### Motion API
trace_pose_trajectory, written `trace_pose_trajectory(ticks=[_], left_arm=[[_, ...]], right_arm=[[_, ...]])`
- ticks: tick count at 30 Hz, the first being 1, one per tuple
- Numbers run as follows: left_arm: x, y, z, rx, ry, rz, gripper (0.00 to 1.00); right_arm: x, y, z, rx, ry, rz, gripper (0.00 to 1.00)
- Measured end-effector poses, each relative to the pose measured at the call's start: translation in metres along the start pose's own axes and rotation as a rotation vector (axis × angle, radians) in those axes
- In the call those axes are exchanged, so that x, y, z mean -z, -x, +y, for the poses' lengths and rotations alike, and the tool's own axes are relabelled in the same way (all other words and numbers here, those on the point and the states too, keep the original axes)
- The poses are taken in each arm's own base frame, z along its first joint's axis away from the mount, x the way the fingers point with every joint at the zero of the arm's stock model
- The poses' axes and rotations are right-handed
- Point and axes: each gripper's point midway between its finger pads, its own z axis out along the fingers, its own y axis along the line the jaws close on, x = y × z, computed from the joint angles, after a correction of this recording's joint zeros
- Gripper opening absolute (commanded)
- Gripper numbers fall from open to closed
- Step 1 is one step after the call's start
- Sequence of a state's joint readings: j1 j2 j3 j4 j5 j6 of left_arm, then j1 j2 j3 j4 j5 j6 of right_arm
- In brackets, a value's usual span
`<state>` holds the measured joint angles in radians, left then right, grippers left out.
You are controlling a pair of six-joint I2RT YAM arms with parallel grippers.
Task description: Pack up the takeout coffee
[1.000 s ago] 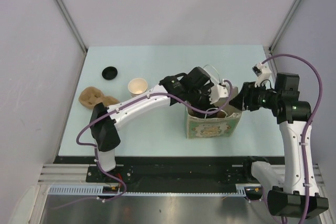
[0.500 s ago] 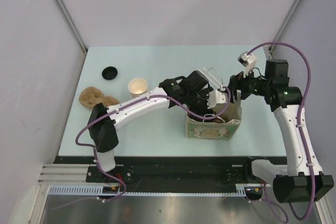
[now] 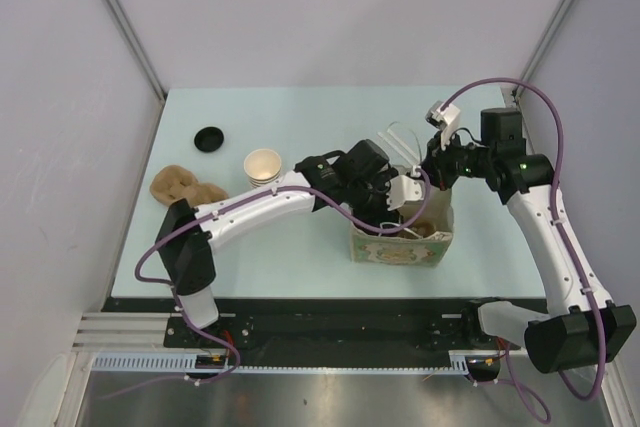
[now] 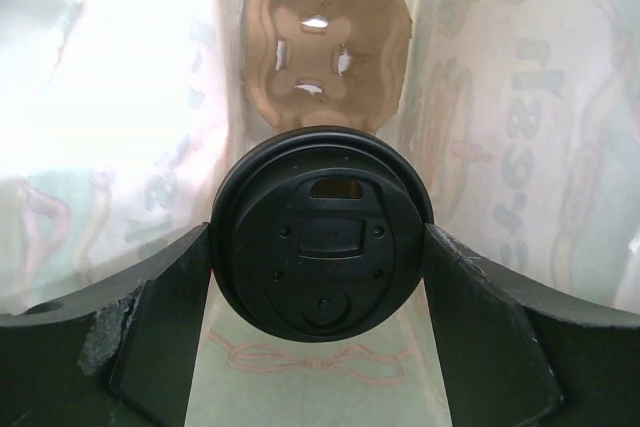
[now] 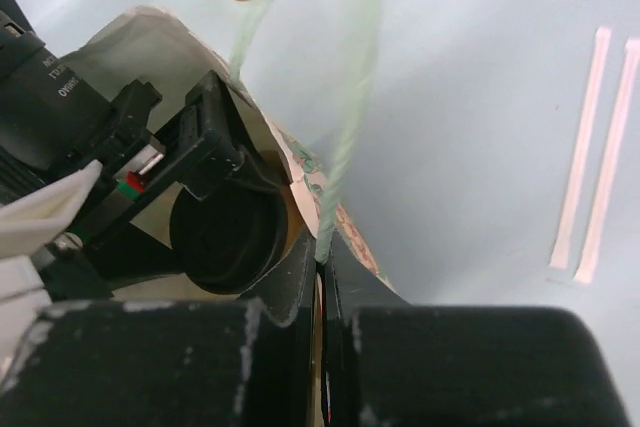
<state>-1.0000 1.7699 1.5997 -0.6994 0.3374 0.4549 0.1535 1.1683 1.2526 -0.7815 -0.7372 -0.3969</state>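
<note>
The takeout coffee (image 4: 320, 232), a cup whose round black lid faces the left wrist camera, hangs inside the printed paper bag (image 3: 400, 242). My left gripper (image 4: 318, 247) reaches down into the bag and is shut on the cup, a finger pressed on each side of the lid. A brown pulp carrier (image 4: 325, 37) lies on the bag's bottom below it. My right gripper (image 5: 322, 267) is shut on the bag's rim (image 5: 300, 172), where the green cord handle (image 5: 345, 127) rises. The right wrist view shows the black lid (image 5: 228, 237) inside the bag.
A loose black lid (image 3: 209, 138), a stack of lidless brown cups (image 3: 263, 166) and a second pulp carrier (image 3: 185, 187) sit at the left of the table. Two wrapped straws (image 5: 600, 147) lie behind the bag. The booth walls stand close on both sides.
My right gripper swung left from the bag's right side to its far rim and shut on it. The bag and the left gripper shifted slightly left.
</note>
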Motion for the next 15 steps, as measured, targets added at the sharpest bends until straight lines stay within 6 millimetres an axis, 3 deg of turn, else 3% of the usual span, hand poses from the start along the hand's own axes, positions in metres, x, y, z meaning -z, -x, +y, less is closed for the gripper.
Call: trace_pose_trajectory(ticks=[9, 15], left_arm=[[0.016, 0.000, 0.011, -0.046, 0.112, -0.056, 0.02], [0.013, -0.009, 0.022, -0.081, 0.202, -0.088, 0.01]], right_arm=[[0.012, 0.033, 0.001, 0.075, -0.056, -0.119, 0.00], [0.025, 0.048, 0.011, 0.137, -0.102, -0.194, 0.00]])
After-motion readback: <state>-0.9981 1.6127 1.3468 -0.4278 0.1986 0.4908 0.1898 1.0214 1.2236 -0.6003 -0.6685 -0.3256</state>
